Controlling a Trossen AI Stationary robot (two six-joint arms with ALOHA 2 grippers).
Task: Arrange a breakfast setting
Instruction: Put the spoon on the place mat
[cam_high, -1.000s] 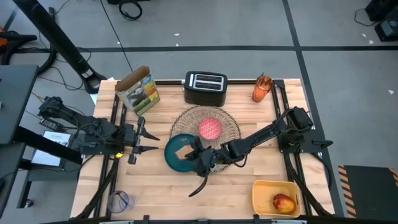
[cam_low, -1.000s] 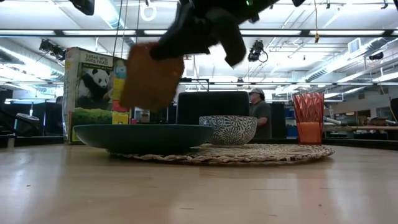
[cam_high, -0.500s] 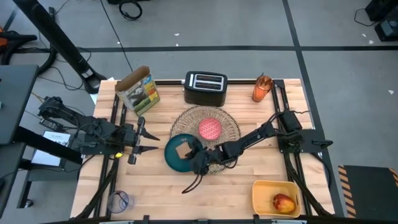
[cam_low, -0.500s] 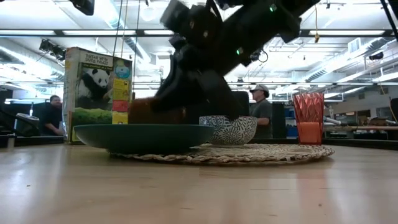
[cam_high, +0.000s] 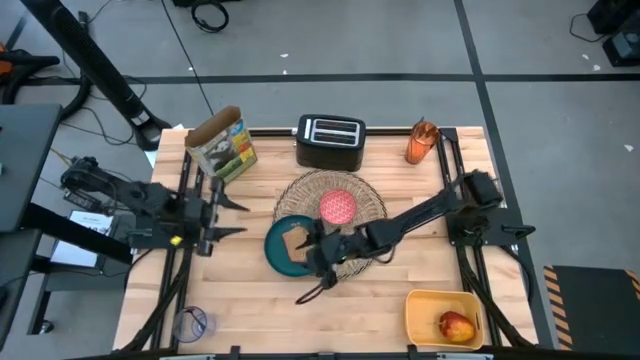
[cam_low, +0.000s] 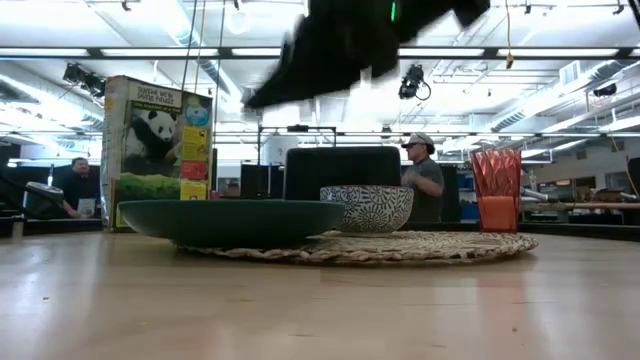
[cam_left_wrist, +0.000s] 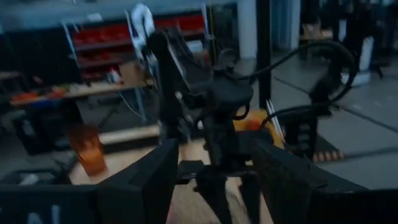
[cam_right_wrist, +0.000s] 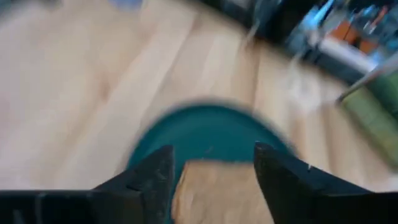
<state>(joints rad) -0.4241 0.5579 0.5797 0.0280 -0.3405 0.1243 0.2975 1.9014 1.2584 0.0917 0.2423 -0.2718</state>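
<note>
Hovers open-fingered, right hand (cam_high: 310, 247) empty above toast slice (cam_high: 294, 241) lying on teal plate (cam_high: 275, 252) (overlapping wicker placemat (cam_high: 372, 205) at 8 o'clock); left hand (cam_high: 222, 214) open, idle.

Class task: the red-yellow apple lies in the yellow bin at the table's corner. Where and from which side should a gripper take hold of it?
Probably from straight above, fingers closing across the apple's widest part. The yellow bin's walls ring it, blocking a sideways approach, and its round body offers no handle. The right gripper is the nearer one.

Toast (cam_high: 293, 243) is down on the teal plate (cam_high: 275, 252) now, released. Right gripper (cam_high: 318, 243) has opened and stayed above the plate; left gripper (cam_high: 218, 212) has pulled back towards 9 o'clock.
</note>
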